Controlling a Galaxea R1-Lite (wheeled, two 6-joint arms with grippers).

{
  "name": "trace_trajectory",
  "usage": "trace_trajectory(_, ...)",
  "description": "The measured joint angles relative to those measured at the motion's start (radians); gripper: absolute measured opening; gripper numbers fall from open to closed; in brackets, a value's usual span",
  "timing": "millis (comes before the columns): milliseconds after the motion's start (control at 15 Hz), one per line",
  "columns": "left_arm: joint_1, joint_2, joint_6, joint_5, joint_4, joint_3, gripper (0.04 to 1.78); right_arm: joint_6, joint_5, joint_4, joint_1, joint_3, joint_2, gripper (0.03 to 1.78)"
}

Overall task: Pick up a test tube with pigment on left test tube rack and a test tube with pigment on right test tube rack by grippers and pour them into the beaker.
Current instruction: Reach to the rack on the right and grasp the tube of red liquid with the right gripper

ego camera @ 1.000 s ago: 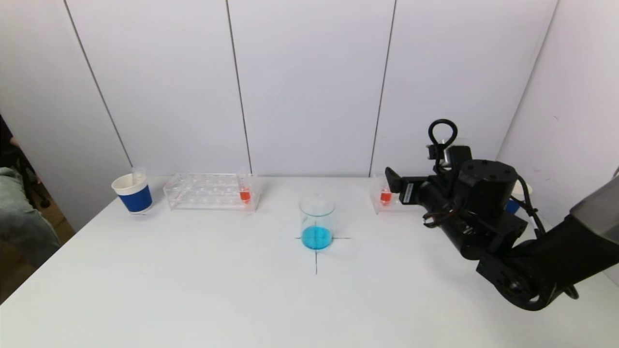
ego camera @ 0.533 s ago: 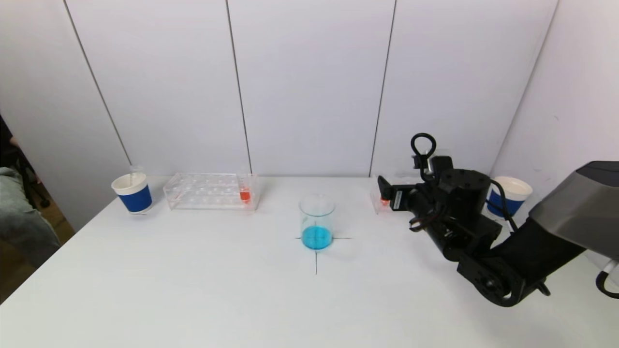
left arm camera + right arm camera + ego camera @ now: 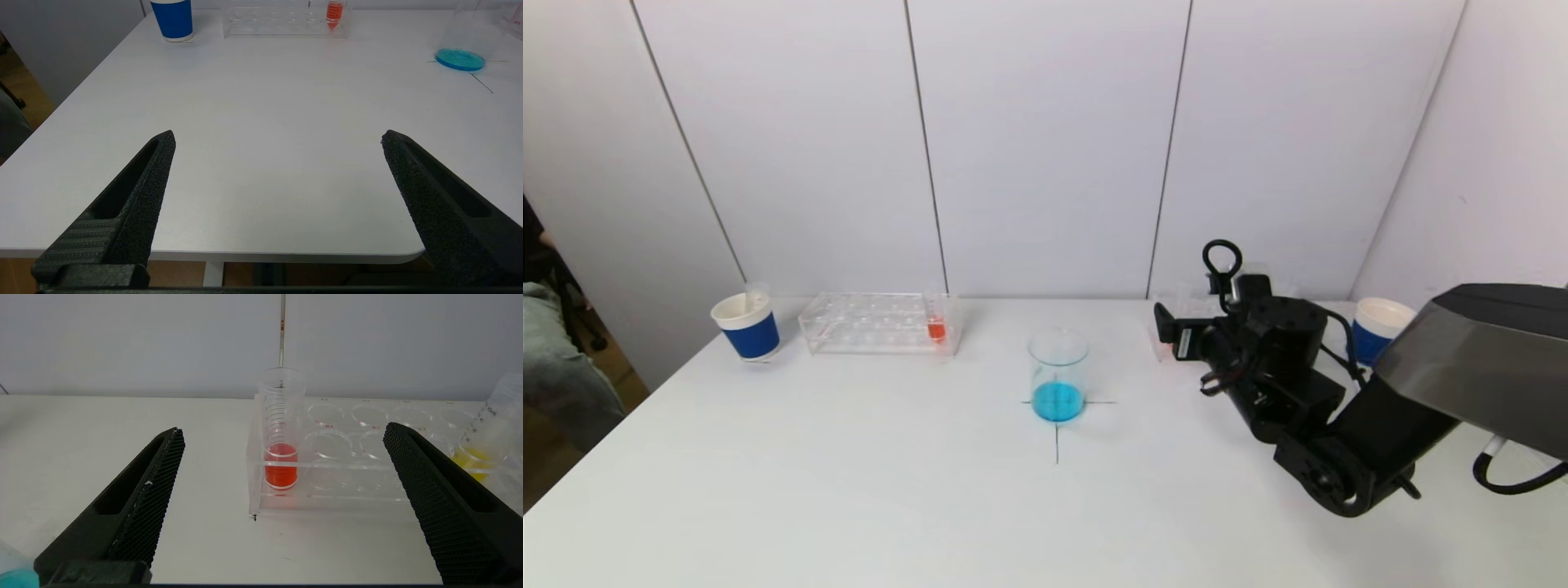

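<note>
A white surface (image 3: 849, 490) runs back to a pale panelled wall; a beaker (image 3: 1058, 374) with blue liquid stands at its middle on a black cross mark. To my left, near the wall, sits the left rack (image 3: 878, 323), clear, with a tube of orange-red pigment (image 3: 936, 320) upright at its end nearest the beaker; a blue cup (image 3: 747, 326) stands just beyond the rack's far end. My right gripper (image 3: 282, 433) hangs low over the surface, pointed at the right rack (image 3: 347, 465); its fingers (image 3: 143, 498) stand wide apart with nothing between them, short of the rack and not touching it. A red tube (image 3: 282, 433) stands upright in that rack's corner hole nearest the beaker, in line with the gap between my fingers; another tube with yellow liquid (image 3: 486, 437) leans at the rack's other side. A second blue cup (image 3: 1376, 331) stands behind my right arm. My left gripper (image 3: 278, 136) waits at the near edge of the surface, well apart from the left rack; its fingers are also spread wide and empty.
</note>
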Motion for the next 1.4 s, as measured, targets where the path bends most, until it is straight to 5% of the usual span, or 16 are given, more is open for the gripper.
trace_trajectory(1400, 0.000, 0.000, 0.000, 0.000, 0.000, 0.000, 1.76, -0.029, 0.019, 0.021, -0.023, -0.220, 0.144, 1.77)
